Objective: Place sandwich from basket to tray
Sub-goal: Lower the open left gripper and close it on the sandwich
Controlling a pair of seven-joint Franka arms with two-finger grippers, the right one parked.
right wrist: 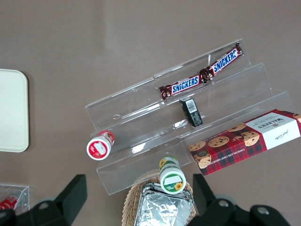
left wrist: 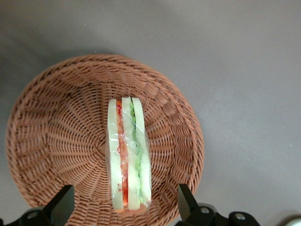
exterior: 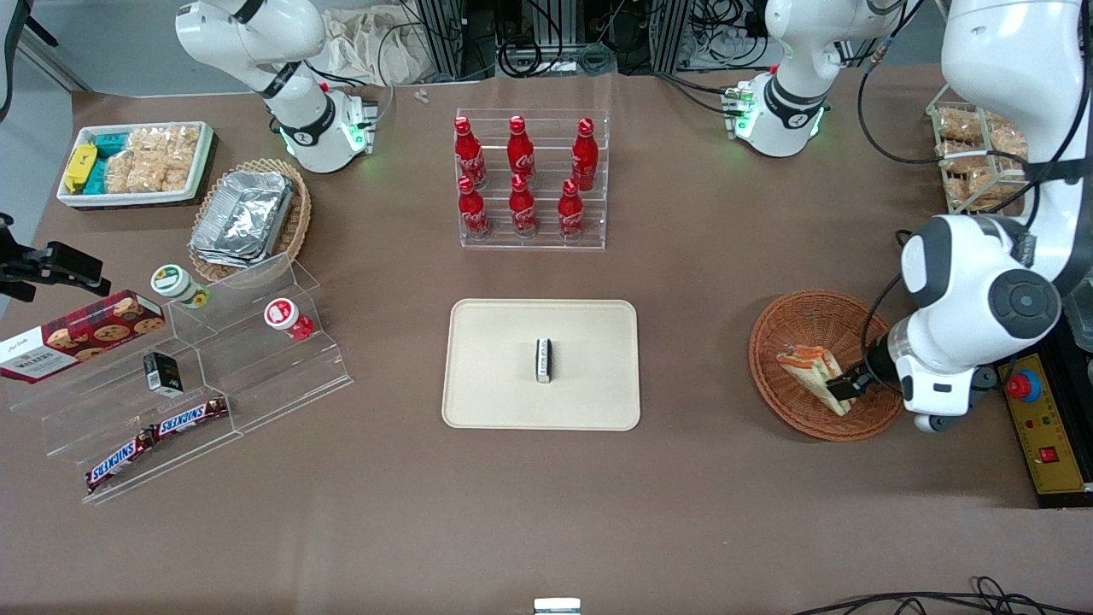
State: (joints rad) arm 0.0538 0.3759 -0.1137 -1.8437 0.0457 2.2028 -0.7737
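Observation:
The sandwich (exterior: 809,366) is a wrapped wedge of pale bread with orange, red and green layers, lying in the round reddish-brown wicker basket (exterior: 781,326) toward the working arm's end of the table. My left gripper (exterior: 848,385) is well above the basket, open, with its fingers still high above the sandwich. The left wrist view shows the sandwich (left wrist: 128,155) edge-up in the basket (left wrist: 51,127), with the gripper (left wrist: 124,192) still well above it. The cream-beige tray (exterior: 495,384) lies at mid-table.
A small black-and-white block (exterior: 543,360) stands on the tray. A clear rack of red bottles (exterior: 531,184) stands farther from the front camera than the tray. A yellow control box (exterior: 1049,436) lies beside the basket. A clear stepped stand of snacks (exterior: 184,376) sits toward the parked arm's end.

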